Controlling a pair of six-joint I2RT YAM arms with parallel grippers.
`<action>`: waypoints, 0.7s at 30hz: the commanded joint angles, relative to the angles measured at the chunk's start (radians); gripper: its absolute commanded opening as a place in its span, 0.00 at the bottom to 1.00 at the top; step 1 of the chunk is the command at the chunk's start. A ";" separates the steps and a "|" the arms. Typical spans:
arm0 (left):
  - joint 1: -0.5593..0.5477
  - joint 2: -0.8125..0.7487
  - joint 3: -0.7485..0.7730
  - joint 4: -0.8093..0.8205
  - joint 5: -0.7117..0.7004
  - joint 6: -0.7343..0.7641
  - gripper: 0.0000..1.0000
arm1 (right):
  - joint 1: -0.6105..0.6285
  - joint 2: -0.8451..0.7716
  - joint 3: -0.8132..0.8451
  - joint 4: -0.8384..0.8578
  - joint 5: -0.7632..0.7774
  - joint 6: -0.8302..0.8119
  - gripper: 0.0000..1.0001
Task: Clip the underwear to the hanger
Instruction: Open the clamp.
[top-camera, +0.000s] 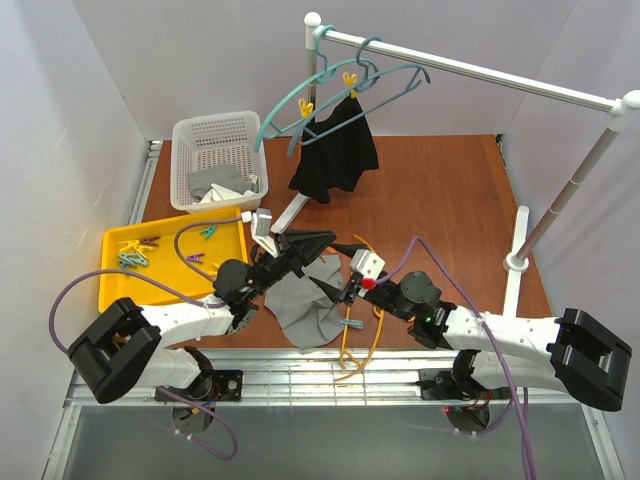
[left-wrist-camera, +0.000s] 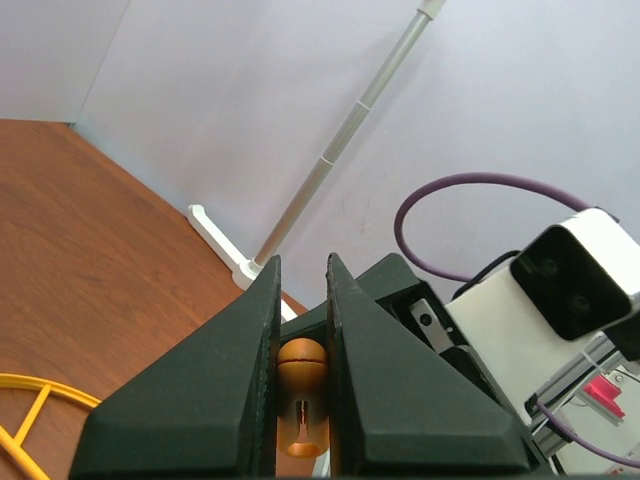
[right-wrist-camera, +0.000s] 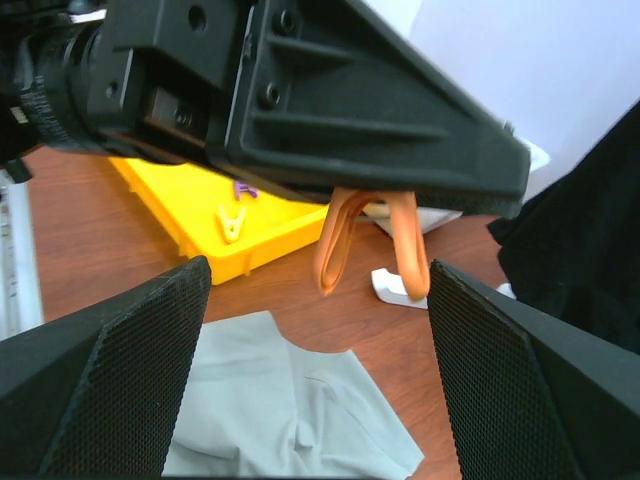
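**Jaws: left gripper (left-wrist-camera: 303, 262) clenched on an orange clip (left-wrist-camera: 302, 365), right gripper (right-wrist-camera: 318, 268) spread wide**

The underwear (top-camera: 305, 312) lies flat on the table (top-camera: 450, 200) beneath both grippers. The hanger (top-camera: 343, 348) is beside it, partly under the right arm. A yellow tray (top-camera: 120, 285) holds loose clips (top-camera: 132, 258), and a white basket (top-camera: 215, 120) holds grey cloth (top-camera: 215, 182).

Grey underwear (top-camera: 300, 312) flat on the table (top-camera: 440, 200), yellow hanger (top-camera: 343, 358) just beside.
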 joint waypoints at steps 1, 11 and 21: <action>-0.016 -0.015 0.034 -0.062 -0.048 0.032 0.00 | 0.022 0.014 0.054 0.031 0.116 -0.052 0.79; -0.041 -0.061 0.033 -0.143 -0.102 0.065 0.00 | 0.032 -0.006 0.058 0.011 0.194 -0.093 0.66; -0.055 -0.049 0.054 -0.194 -0.123 0.067 0.00 | 0.067 0.011 0.075 -0.001 0.272 -0.138 0.30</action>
